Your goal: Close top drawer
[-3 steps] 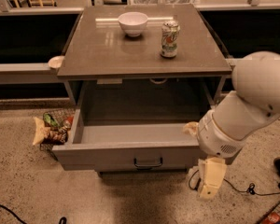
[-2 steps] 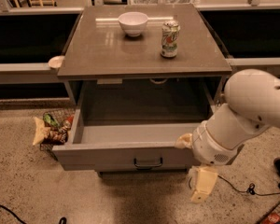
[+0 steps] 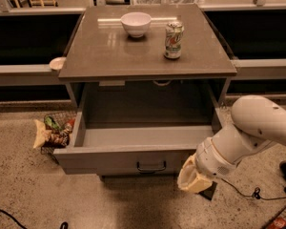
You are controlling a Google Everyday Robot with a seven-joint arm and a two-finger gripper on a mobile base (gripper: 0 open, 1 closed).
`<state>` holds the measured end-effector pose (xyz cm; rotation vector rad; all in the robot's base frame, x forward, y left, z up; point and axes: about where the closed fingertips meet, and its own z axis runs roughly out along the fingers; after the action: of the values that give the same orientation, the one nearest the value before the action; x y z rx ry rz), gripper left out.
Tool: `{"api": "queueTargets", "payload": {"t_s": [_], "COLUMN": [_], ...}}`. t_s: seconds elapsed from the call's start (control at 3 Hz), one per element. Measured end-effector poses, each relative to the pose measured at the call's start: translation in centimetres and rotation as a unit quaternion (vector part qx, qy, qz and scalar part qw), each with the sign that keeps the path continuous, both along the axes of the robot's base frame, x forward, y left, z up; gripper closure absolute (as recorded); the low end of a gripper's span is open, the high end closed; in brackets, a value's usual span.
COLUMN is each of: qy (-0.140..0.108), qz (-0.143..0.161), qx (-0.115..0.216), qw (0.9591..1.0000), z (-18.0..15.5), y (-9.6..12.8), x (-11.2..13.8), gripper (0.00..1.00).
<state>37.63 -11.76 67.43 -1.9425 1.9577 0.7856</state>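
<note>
The top drawer (image 3: 109, 159) of the grey cabinet (image 3: 148, 56) stands pulled far out toward me. Its inside looks empty, and its flat grey front carries a small dark bar handle (image 3: 151, 167) at centre. My white arm (image 3: 252, 132) comes in from the right. Its gripper (image 3: 193, 176) hangs low at the right end of the drawer front, right of the handle, and covers the front's lower right corner.
A white bowl (image 3: 136, 23) and a soda can (image 3: 173, 40) stand on the cabinet top. A wire basket of snack bags (image 3: 52, 133) sits on the floor left of the drawer. A small plate (image 3: 56, 63) rests on the left ledge. A black cable (image 3: 250, 193) lies on the floor at right.
My arm has swung lower, with the gripper still at the right end of the drawer front. The drawer has not moved.
</note>
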Motion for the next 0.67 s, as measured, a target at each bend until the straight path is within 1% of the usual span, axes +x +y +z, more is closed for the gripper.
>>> {"api": "queueTargets", "payload": {"t_s": [0.33,0.67], "qy": [0.007,-0.007], "qz": [0.002,0.017], "qx": [0.005,0.002], "qw": [1.0,0.9998], "z": [-0.67,-1.26], "y": [0.12,-0.36], "x": [-0.08,-0.11], "gripper": [0.92,1.0]}}
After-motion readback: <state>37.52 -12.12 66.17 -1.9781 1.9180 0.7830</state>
